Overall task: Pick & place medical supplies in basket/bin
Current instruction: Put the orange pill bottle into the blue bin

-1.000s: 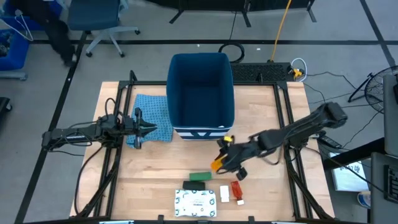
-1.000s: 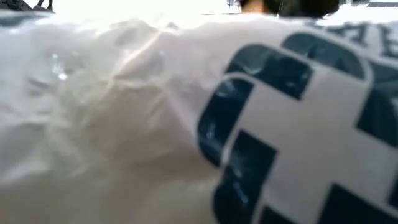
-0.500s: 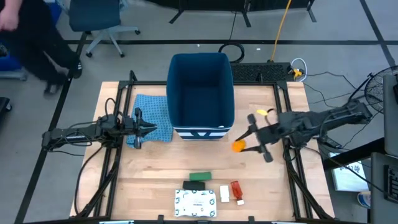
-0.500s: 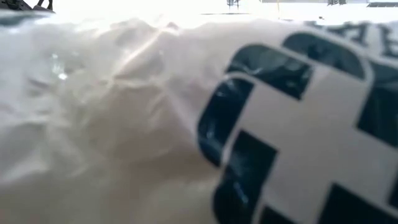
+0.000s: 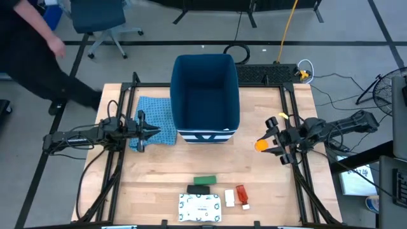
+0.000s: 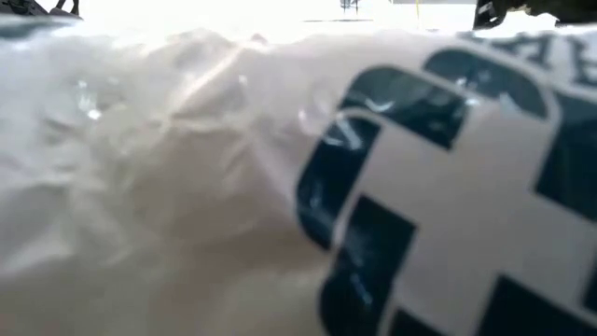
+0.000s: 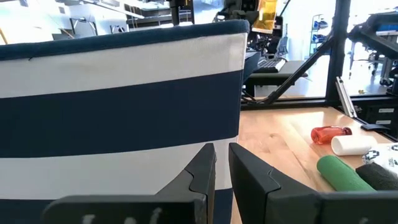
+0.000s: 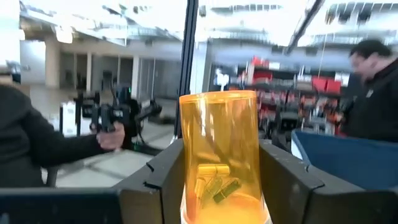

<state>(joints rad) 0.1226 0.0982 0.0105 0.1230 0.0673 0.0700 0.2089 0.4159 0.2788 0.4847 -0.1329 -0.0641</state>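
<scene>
The orange pill bottle (image 5: 261,145) sits in my right gripper (image 5: 269,144) above the table's right part, right of the dark-blue bin (image 5: 206,95). My left gripper (image 5: 150,131) is shut and waits over the light blue cloth (image 5: 156,121), facing the bin's striped wall (image 7: 124,112). Along the near edge lie the green box (image 5: 204,180), black bar (image 5: 199,189), white patterned packet (image 5: 200,208), small white piece (image 5: 229,198) and red tube (image 5: 241,194). The packet (image 6: 280,187) fills the low view. My right gripper pinches the orange pill bottle (image 8: 219,155) between its two fingers (image 8: 163,180), one on each side of the bottle's body (image 8: 249,168). The fingers reach in about level from the table's right. The bottle is lifted clear of the table, loose pieces lying inside it.
Black frame rails (image 5: 294,127) run along both table sides. Cables (image 5: 305,69) lie beyond the far edge. A person (image 5: 32,44) moves on the floor at the far left, and people (image 8: 373,93) show in the room. Bare wood (image 5: 191,162) lies between bin and items.
My right gripper, shut on the orange pill bottle, has lifted it off the table near the green box and carried it toward the table's right and far side, turning as it went. The person at the far left has walked along. My left arm has kept still.
</scene>
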